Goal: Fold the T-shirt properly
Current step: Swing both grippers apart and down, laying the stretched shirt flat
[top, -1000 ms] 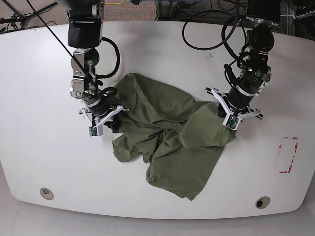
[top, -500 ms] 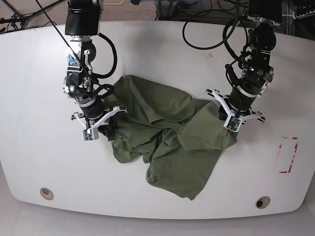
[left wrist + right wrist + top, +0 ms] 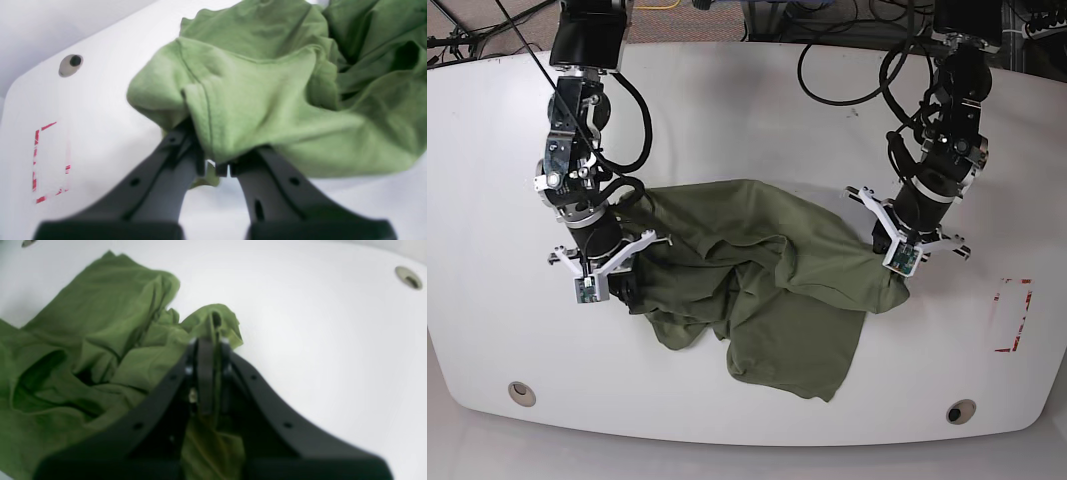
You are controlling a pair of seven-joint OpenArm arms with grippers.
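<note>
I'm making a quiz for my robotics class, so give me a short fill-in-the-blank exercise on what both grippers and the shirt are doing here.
1. Both grippers, left and right, are shut on the ____.
2. The T-shirt lies ____ rather than flat on the table.
3. The red outline on the table is nearer the ____ gripper.
4. The T-shirt's colour is ____.

Missing words: T-shirt; crumpled; left; green

- The T-shirt (image 3: pixel 757 290) lies bunched on the table (image 3: pixel 747 90), centre of the base view.
- The right gripper (image 3: pixel 612 275) sits at its left edge, the left gripper (image 3: pixel 895 243) at its right edge.
- A taped rectangle (image 3: pixel 1013 315) lies far right.
</note>
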